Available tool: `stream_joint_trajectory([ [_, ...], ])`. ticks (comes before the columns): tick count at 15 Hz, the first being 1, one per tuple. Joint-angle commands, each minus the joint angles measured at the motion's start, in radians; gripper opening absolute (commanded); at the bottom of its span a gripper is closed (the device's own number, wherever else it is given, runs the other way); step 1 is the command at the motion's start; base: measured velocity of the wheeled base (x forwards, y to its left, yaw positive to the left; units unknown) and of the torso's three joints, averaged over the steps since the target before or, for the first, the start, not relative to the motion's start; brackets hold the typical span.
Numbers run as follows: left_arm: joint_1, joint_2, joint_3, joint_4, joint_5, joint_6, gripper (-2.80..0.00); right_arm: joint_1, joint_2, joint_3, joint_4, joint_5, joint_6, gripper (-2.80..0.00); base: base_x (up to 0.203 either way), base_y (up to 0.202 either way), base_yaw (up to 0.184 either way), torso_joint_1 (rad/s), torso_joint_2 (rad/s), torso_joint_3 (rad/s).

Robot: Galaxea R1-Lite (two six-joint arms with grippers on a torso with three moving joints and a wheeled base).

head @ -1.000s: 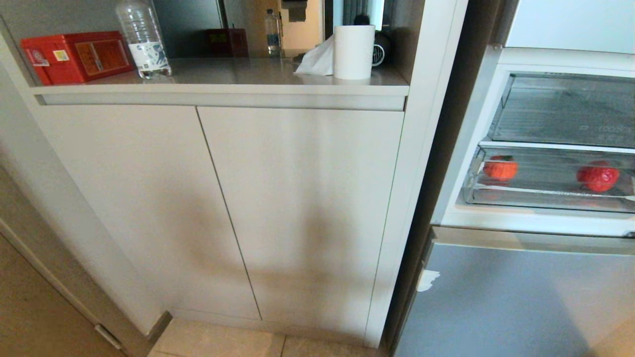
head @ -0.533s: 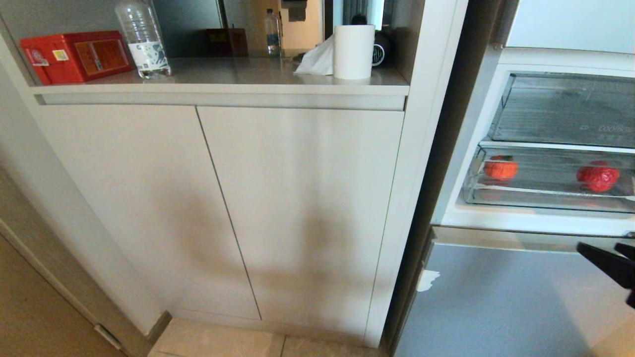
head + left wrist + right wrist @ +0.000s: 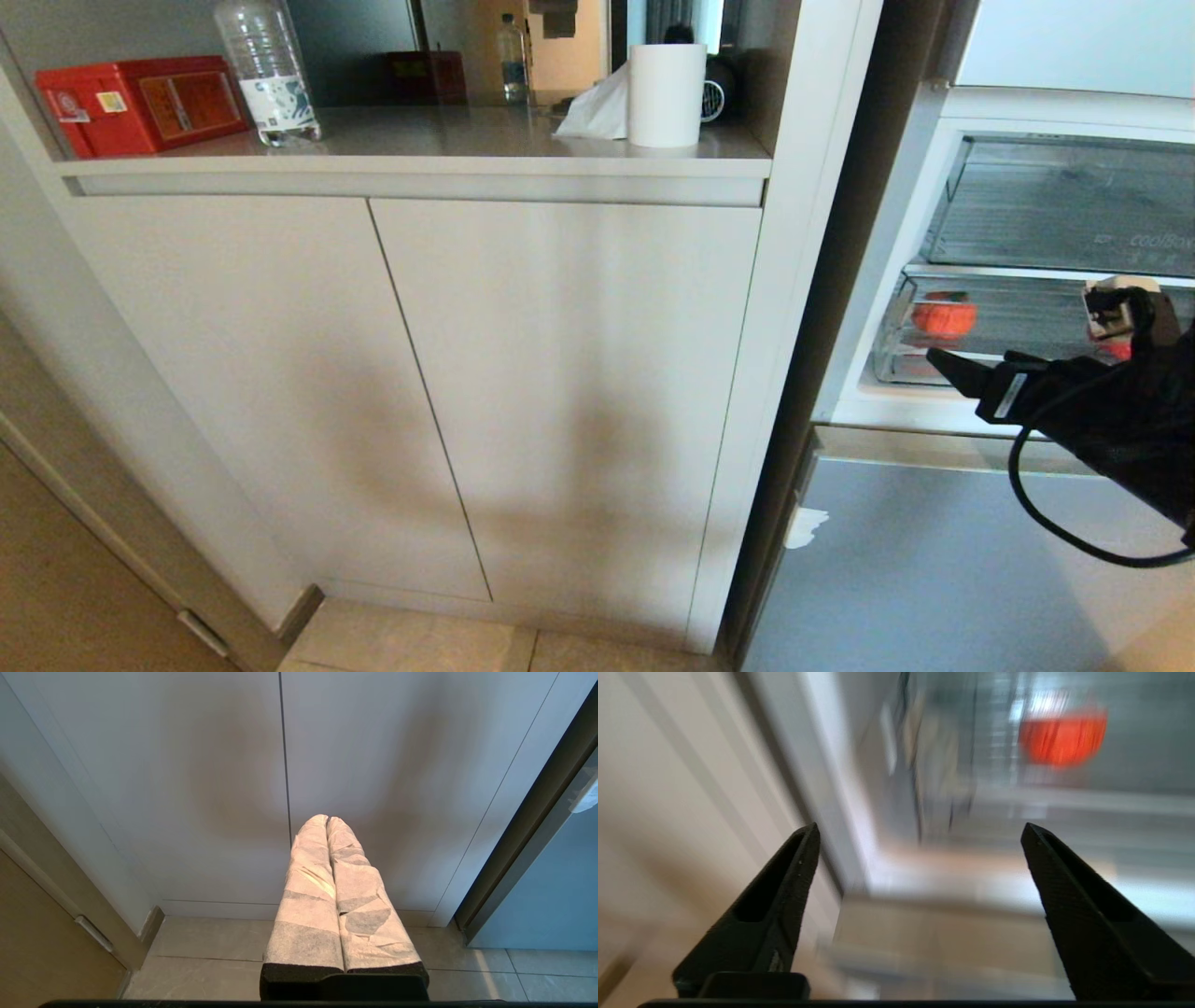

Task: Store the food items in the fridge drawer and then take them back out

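The right gripper's (image 3: 920, 830) two black fingers (image 3: 784, 877) are seen spread wide apart in the right wrist view, with nothing held between them; past the gap a blurred red food item (image 3: 1062, 737) is visible at the upper right of that frame. In the head view the same gripper (image 3: 943, 364) is found at the right edge of the frame, its one visible pointed fingertip directed toward the left, in front of the lower front edge of the fridge drawer (image 3: 896, 373). The black arm behind it is extended in from the right border, roughly level and slightly raised toward the tip, with a black cable (image 3: 1046, 523) looped beneath it and a small pale connector (image 3: 1111, 303) perched on top.

The transparent drawer is seen shut at the right middle of the head view, below a deeper clear bin (image 3: 1055, 201) with faint lettering. An orange-red item (image 3: 943, 317) is lying at the drawer's left end; the red item (image 3: 1116, 350) further right is mostly hidden behind the arm.

The left gripper (image 3: 327, 819) is shown only in the left wrist view, its two tape-wrapped fingers (image 3: 308, 891) pressed together, pointed at the pale cabinet doors (image 3: 187, 788) above a tiled floor (image 3: 210, 970).

On the counter (image 3: 467, 135) at the upper left of the head view a red box (image 3: 140, 103), a clear bottle (image 3: 266, 70) and a white paper roll (image 3: 666, 93) are set.
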Motion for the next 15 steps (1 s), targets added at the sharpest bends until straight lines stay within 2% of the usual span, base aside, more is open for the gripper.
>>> stream_joint_trajectory([
  [1, 0.000, 0.000, 0.002, 0.000, 0.000, 0.000, -2.80, 0.000, 0.134, -0.047, -0.086, -0.036, 0.001, 0.00, 0.000, 0.000, 0.000, 0.000, 0.00, 0.000],
  [5, 0.000, 0.000, 0.002, 0.000, 0.000, 0.000, -2.80, -0.002, 0.208, -0.113, -0.123, -0.074, -0.006, 0.00, 0.000, 0.000, 0.000, 0.000, 0.00, 0.000],
  [15, 0.000, 0.000, 0.002, 0.000, 0.000, 0.000, -2.80, -0.001, 0.283, -0.235, -0.133, -0.079, -0.002, 0.00, 0.000, 0.000, 0.000, 0.000, 0.00, 0.000],
])
